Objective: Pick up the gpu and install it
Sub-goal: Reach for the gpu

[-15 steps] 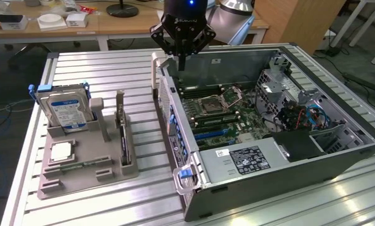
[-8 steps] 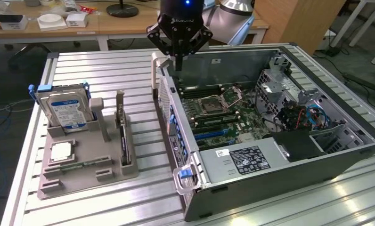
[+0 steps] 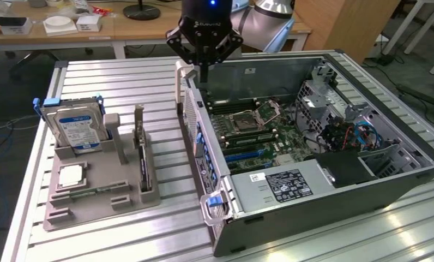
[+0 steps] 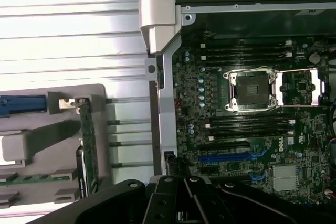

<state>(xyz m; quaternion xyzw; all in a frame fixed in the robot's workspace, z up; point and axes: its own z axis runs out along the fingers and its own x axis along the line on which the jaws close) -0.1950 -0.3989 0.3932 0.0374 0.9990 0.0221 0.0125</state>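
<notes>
The gpu (image 3: 141, 155) stands on edge in a slot of the grey holder (image 3: 122, 204), at the exterior view's left of the open computer case (image 3: 326, 188). It is a slim dark card with a metal bracket at its far end. In the wrist view the gpu (image 4: 86, 142) shows as a thin green edge in the holder (image 4: 58, 129). My gripper (image 3: 202, 75) hangs above the case's rear corner, well away from the card. Its black fingers (image 4: 167, 195) are shut with nothing between them.
A silver hard drive (image 3: 74, 128) with a blue-white label stands upright in the holder, with a processor chip (image 3: 71, 174) and a memory stick (image 3: 95, 191) lying in front. Inside the case lie the motherboard, its open socket (image 4: 254, 90) and blue card slots (image 4: 231, 157).
</notes>
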